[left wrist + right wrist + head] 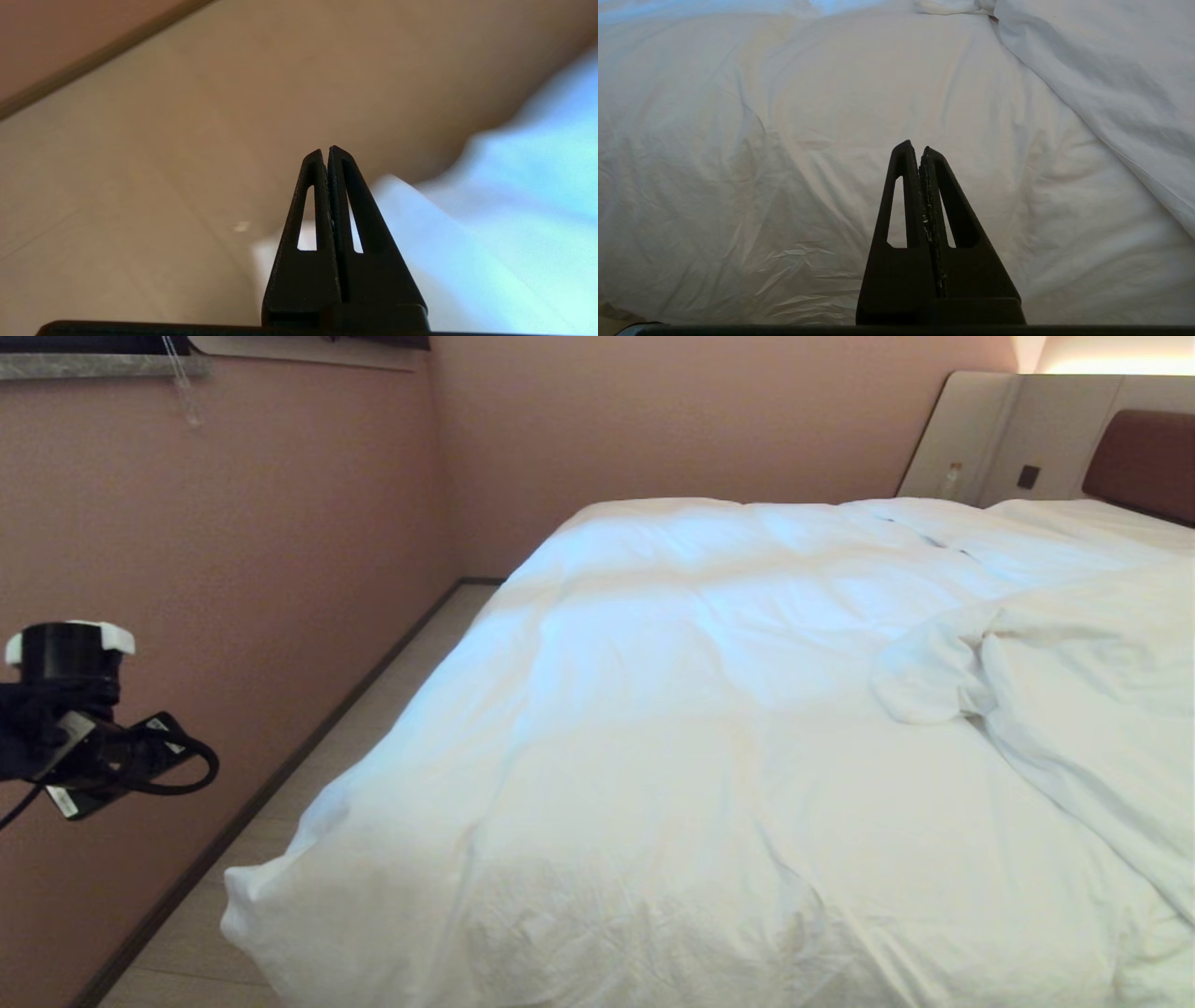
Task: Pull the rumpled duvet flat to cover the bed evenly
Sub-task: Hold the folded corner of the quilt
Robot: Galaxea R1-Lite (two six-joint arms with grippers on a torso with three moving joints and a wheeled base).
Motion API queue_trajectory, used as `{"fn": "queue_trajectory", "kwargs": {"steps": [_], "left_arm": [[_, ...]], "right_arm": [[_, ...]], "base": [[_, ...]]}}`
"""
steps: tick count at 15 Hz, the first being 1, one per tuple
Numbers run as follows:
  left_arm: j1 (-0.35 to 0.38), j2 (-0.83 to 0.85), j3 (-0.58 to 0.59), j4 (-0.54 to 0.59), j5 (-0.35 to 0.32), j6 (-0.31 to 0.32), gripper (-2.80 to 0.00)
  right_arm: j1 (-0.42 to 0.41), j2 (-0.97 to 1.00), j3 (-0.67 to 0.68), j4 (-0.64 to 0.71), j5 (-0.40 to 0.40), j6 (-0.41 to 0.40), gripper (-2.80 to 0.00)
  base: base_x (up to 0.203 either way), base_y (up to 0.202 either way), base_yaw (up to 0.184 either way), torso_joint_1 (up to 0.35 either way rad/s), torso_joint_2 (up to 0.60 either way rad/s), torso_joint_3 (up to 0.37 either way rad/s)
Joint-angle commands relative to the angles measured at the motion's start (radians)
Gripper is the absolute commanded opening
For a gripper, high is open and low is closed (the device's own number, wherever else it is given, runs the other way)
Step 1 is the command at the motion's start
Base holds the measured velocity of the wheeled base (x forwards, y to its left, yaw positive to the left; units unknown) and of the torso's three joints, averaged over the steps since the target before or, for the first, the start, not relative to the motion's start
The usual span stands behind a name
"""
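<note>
The duvet (pixel 709 728) is plain white, without print, tinted pale blue where light falls and cream in shade. The headboard (pixel 1144 462) is brown, its side panels (pixel 990 439) beige. The wall (pixel 280 523) is dusty pink, the floor (pixel 392 709) pale beige. Both tools, left (pixel 325 150) and right (pixel 914 145), are matte black.

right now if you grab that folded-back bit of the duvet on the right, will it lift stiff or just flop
Probably flop: the duvet is creased and slumps over the bed's corner. The folded-back flap lies bunched, so it would likely drag and stretch rather than lift whole. It looks puffy, so fairly bulky.
</note>
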Motion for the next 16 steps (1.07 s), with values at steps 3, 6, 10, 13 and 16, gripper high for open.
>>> {"fn": "queue_trajectory", "kwargs": {"steps": [3, 6, 10, 13, 16], "left_arm": [[0.007, -0.328, 0.156, -0.003, -0.124, 0.012, -2.80], [0.008, -0.547, 0.300, -0.003, -0.202, 0.064, -2.80], [0.007, -0.784, 0.436, 0.000, -0.223, 0.146, -2.80], [0.002, -0.931, 0.566, 0.007, -0.224, 0.230, -2.80], [-0.047, -0.980, 0.610, 0.010, -0.211, 0.254, -2.80]], "right_arm": [[0.000, 0.000, 0.000, 0.000, 0.000, 0.000, -2.80], [0.000, 0.000, 0.000, 0.000, 0.000, 0.000, -2.80], [0.000, 0.000, 0.000, 0.000, 0.000, 0.000, -2.80], [0.000, 0.000, 0.000, 0.000, 0.000, 0.000, -2.80], [0.000, 0.000, 0.000, 0.000, 0.000, 0.000, -2.80]], "base": [[0.000, 0.000, 0.000, 0.000, 0.00, 0.000], [0.000, 0.000, 0.000, 0.000, 0.00, 0.000], [0.000, 0.000, 0.000, 0.000, 0.00, 0.000], [0.000, 0.000, 0.000, 0.000, 0.00, 0.000], [0.000, 0.000, 0.000, 0.000, 0.00, 0.000]]}}
